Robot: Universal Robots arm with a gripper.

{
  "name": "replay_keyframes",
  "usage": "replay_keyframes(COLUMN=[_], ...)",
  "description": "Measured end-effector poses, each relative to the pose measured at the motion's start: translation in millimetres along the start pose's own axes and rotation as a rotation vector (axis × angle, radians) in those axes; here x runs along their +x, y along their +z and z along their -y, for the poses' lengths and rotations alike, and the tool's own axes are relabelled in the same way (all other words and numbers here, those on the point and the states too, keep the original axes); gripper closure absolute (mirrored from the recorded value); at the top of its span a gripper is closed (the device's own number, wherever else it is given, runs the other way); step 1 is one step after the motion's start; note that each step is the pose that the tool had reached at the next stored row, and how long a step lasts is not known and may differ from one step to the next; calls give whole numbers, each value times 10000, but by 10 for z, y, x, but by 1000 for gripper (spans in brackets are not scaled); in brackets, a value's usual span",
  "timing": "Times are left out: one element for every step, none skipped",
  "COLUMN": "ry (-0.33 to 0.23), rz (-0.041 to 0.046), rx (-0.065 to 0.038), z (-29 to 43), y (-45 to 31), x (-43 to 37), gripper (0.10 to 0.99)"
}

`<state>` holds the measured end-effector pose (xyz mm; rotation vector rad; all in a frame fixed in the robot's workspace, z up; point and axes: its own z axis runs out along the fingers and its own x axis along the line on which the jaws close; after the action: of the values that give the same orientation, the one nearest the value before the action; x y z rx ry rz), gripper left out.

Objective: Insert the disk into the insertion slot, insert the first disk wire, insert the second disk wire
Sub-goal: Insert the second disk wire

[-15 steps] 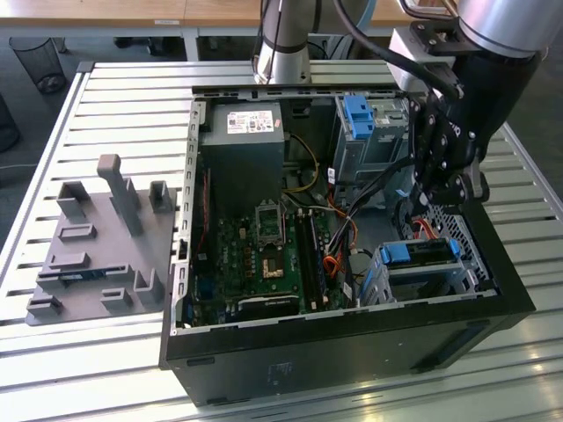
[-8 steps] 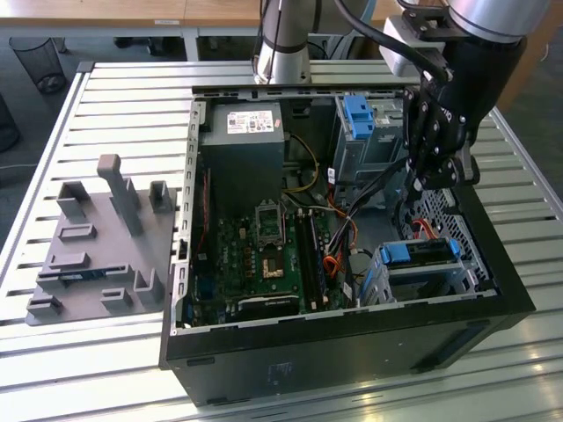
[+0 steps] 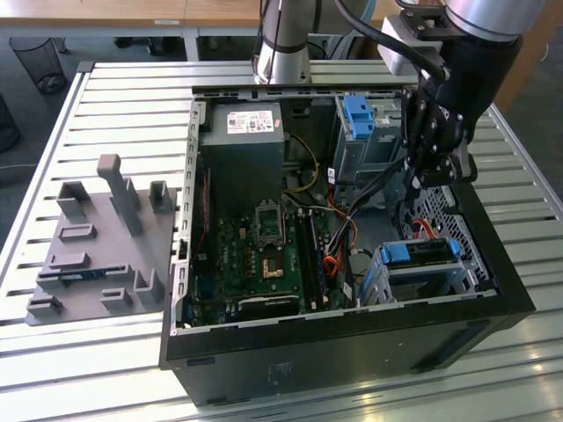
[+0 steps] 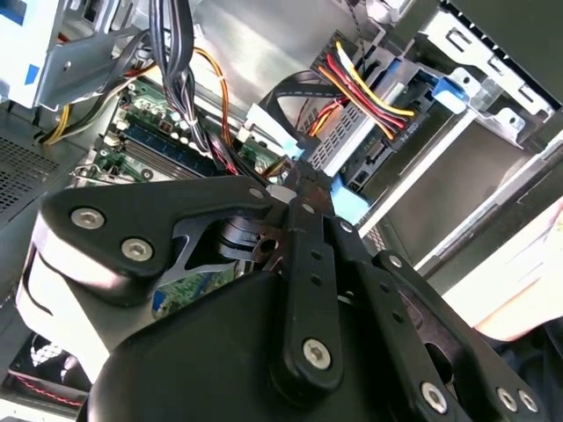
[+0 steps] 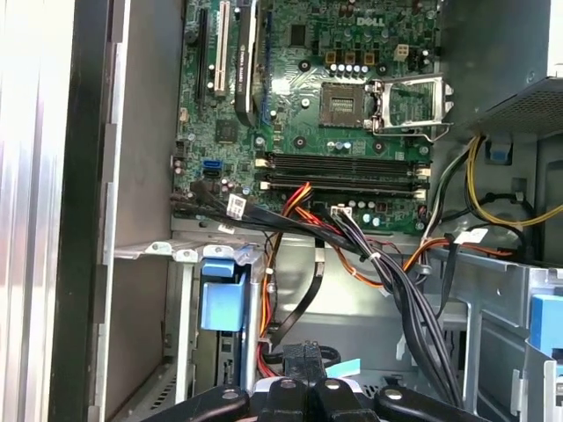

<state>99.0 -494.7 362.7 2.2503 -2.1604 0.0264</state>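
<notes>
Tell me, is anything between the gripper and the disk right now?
Yes. In the second wrist view, a black flat cable and red-yellow wires hang between the gripper and the disk, which sits in the insertion slot.

Inside the open computer case, the disk lies flat in the insertion slot, a low grey metal cage with perforated walls in the case's corner nearest the exterior view's right. The disk's bright blue caddy frame shows along its upper edge, level with the cage top. In the second wire view, named the second wrist view, a bundle of red, yellow and black wires ending in a black plug meets the disk's exposed end. A pale blue flat tab sits near that same end.
</notes>
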Motion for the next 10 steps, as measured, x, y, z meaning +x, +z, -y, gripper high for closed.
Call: replay_keyframes(ry=[0,0,0,-1,-2,-3,-5,-6,-6,-6], rz=[-10,-22,-31,-40,-53,-71,-90,-107,-119,-136], rx=[-1,-1,1,2,8,17,25,30,33,33], z=[0,1,1,1,2,2,2,3,3,3], y=[2,5,9,13,17,21,25,28,31,34], x=[-9,-18,-26,-33,-39,-46,-53,-59,-65,-72], gripper=[980,980,973,973,973,914,914,914,898,898])
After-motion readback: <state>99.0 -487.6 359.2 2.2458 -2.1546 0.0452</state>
